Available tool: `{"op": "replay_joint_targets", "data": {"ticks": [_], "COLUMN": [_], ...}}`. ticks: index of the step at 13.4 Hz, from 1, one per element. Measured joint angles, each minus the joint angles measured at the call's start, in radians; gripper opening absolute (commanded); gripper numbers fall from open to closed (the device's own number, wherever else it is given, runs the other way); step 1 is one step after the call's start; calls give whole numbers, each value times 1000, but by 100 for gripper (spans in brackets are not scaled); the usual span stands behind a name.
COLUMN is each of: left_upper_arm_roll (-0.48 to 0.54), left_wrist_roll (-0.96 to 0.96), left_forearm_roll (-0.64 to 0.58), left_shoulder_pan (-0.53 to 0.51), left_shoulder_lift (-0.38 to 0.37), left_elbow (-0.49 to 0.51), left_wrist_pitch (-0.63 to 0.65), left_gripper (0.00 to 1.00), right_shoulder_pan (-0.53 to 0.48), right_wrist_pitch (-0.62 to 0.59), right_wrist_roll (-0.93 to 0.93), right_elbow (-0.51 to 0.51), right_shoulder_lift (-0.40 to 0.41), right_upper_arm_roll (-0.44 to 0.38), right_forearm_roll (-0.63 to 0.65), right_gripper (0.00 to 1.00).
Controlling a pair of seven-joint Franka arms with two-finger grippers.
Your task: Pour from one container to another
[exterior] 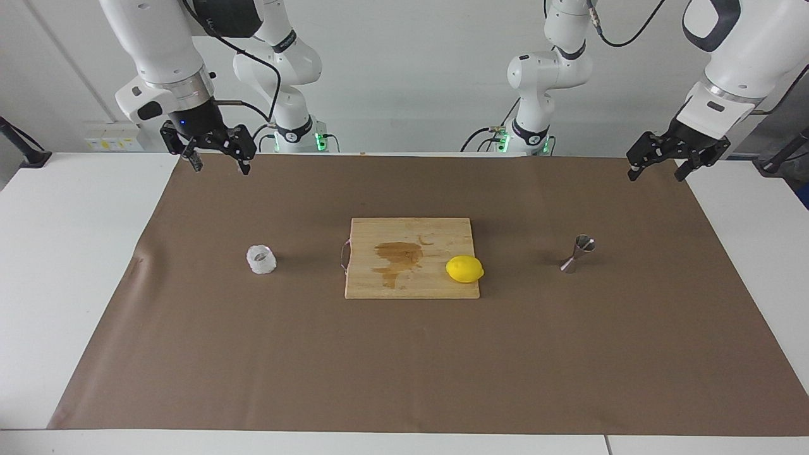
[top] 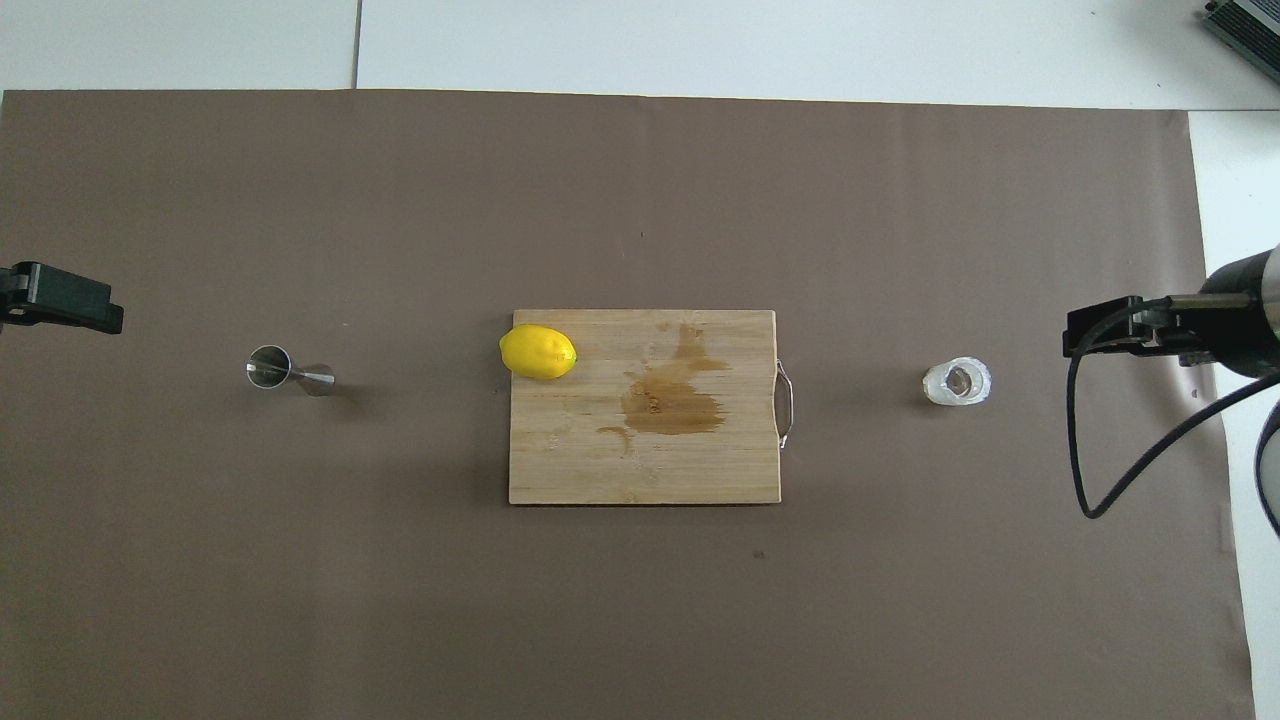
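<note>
The right gripper [exterior: 218,161] hung with its fingers spread wide and nothing in them, over the brown mat's edge at the right arm's end of the table. The left gripper [exterior: 657,165] hung the same way, wide apart and holding nothing, over the mat's edge at the left arm's end; both arms waited.

The brown paper mat [exterior: 404,366] covered most of the white table [exterior: 63,253], flat and matte, with a slight wrinkle near the right arm's end. At its middle lay a rectangular wooden cutting board [exterior: 411,284] with a thin metal handle and a dark, wet-looking stain on its grain. A smooth yellow lemon [exterior: 465,269] rested on the board's edge toward the left arm's end.

The squat, bumpy whitish tumbler [exterior: 261,260] stood upright on the mat toward the right arm's end, well apart from the board. The shiny steel jigger [exterior: 577,253], 2 cones joined at a narrow waist, stood toward the left arm's end. The board and lemon lay between the 2 vessels.
</note>
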State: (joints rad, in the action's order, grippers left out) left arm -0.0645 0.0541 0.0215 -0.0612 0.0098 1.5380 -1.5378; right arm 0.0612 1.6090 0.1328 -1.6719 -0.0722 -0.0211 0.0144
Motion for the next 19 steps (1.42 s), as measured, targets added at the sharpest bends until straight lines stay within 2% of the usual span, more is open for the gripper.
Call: {"op": "replay_joint_targets", "data": {"ticks": [12, 19], "left_upper_arm_roll": [2, 6], "left_wrist_roll": [-19, -36], "left_forearm_roll": [15, 103], "left_shoulder_pan": [-3, -122], "left_shoulder_lift": [19, 75], "left_elbow": [4, 8], "left_wrist_pitch": [2, 3], "left_gripper": [100, 100], "right_shoulder_pan": [-4, -4], "right_wrist_pitch": [0, 0], "right_wrist_roll": [0, 0], "right_elbow": [0, 0], "right_shoulder_lift": [0, 0], "right_upper_arm_roll": [-5, -5], "right_forearm_roll": [0, 0], "right_gripper": [100, 100]}}
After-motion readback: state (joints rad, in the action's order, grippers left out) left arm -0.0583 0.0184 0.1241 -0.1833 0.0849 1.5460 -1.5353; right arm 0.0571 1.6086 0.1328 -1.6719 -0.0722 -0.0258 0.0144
